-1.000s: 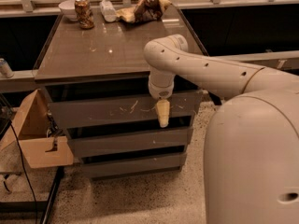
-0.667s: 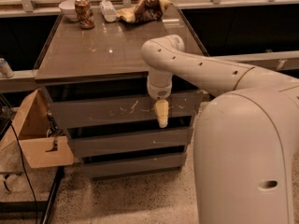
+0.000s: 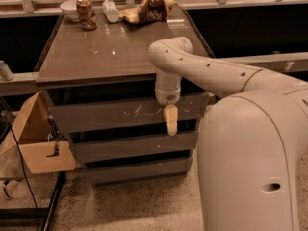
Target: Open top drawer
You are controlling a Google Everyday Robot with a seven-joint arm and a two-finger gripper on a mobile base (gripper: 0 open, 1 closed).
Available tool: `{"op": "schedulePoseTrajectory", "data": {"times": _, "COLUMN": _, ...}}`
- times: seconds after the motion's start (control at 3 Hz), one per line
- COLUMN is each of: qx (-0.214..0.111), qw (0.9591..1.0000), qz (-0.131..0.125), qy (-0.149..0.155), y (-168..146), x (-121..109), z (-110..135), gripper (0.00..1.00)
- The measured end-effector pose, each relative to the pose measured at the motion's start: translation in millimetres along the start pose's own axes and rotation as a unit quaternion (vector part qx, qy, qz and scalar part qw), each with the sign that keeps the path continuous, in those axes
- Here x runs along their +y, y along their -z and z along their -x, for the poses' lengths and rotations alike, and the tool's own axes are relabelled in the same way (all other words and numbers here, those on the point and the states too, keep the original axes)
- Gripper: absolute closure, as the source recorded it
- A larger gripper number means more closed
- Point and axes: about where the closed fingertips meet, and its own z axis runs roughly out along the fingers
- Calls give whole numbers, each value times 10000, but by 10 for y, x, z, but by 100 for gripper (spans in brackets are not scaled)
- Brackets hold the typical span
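The large white robot arm [image 3: 226, 76] is reaching across the wide grey scratched top drawer [image 3: 106, 115], which is sitting just under the brown tabletop [image 3: 110, 47], long axis running left-right, front facing outward. The cream gripper [image 3: 170, 121] is pointing down over the drawer's lower edge; I cannot tell its opening.

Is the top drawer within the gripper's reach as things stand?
Probably yes: the gripper hangs directly before the top drawer, at its lower edge, with nothing between them.

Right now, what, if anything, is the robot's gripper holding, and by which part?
Nothing. The gripper hangs pointing down at the lower edge of the top drawer; it does not grip that edge.
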Motion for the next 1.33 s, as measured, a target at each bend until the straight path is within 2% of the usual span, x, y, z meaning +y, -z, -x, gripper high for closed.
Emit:
{"op": "schedulePoseTrajectory", "data": {"times": 0.67, "qx": 31, "qw": 9996, "qz": 264, "qy": 24, "y": 81, "x": 260, "z": -76, "gripper": 0}}
{"op": "schedulePoseTrajectory", "data": {"times": 1.33, "qx": -11, "qw": 9991, "qz": 412, "qy": 102, "y": 191, "x": 460, "z": -100, "gripper": 0}}
